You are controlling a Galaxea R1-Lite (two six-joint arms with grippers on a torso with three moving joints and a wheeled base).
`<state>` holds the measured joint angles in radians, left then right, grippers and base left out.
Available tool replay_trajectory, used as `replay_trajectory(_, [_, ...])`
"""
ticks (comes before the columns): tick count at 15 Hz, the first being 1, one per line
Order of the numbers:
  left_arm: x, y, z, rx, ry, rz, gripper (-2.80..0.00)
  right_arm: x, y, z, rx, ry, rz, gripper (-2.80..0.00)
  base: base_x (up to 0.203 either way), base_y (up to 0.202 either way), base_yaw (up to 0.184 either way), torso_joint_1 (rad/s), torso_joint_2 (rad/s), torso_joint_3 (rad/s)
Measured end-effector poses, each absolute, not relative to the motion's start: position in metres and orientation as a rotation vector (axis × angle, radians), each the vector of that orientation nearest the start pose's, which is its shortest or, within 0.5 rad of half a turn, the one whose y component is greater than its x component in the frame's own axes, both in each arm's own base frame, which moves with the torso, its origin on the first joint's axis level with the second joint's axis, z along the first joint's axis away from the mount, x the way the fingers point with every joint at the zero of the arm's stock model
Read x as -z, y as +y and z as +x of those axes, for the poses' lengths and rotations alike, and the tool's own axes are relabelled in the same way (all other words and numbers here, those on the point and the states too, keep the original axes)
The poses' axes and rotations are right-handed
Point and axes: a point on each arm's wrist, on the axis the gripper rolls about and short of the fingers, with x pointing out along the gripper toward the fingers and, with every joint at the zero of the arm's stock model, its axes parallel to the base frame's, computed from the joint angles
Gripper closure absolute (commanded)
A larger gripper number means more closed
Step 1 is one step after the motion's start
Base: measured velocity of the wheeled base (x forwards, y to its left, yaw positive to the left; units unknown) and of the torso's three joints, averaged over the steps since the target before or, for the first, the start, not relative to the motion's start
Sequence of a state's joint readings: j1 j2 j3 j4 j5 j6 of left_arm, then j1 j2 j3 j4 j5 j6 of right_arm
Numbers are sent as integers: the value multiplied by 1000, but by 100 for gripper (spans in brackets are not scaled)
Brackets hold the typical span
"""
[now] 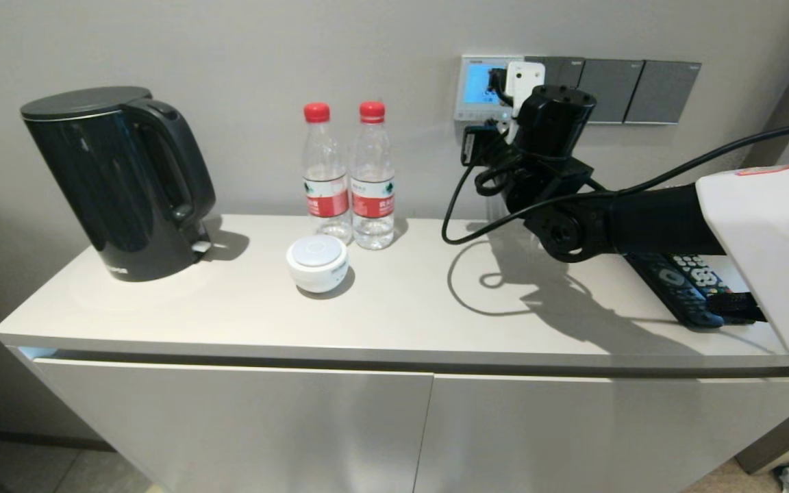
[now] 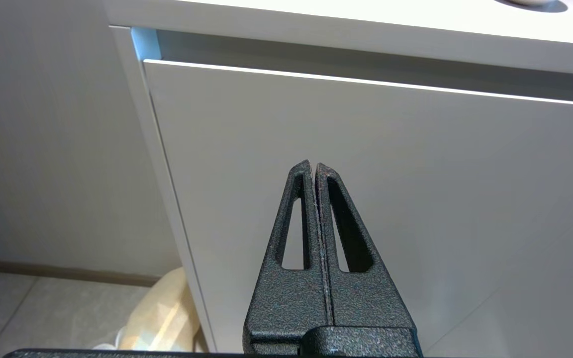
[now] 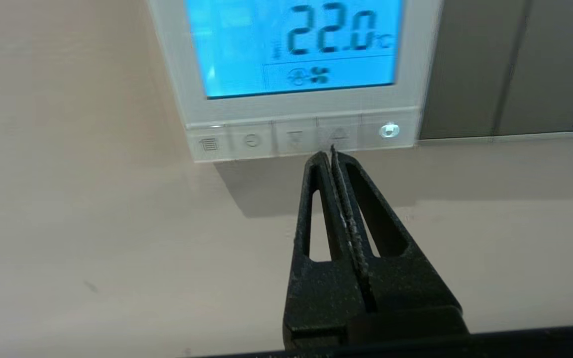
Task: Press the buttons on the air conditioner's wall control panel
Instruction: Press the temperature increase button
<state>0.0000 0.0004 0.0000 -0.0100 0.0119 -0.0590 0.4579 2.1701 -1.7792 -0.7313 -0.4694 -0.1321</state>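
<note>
Right arm reaching in from 3 o'clock toward 12 o'clock, wrist raised and angled forward; right gripper (image 3: 330, 155) with fingers pressed together, tips level and pointing ahead; left gripper (image 2: 314, 169) held low, fingers closed flat against each other, nothing between them

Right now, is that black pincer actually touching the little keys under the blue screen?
Cannot tell. In the right wrist view the shut right gripper tips meet the buttons row's lower edge, but neither contact nor gap shows plainly.

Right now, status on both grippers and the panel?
Right gripper shut, tips at the button row, below the up-arrow key. Panel lit, reads 22.0. Left gripper shut, parked by the cabinet front. Nothing in the way.
</note>
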Motion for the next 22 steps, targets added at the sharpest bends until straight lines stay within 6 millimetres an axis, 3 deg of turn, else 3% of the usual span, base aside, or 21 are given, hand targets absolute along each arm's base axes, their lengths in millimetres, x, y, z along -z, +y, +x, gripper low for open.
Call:
replay_trajectory(8, [-77,0,-23,-12,-10,-59,0,-283,187,420,48,-308,13,0,0,0,0,0,0,0])
replay_trajectory(22, [-77,0,-23,-12,-10,-59,0,-289,188,411,41,-315,16,0,0,0,0,0,0,0])
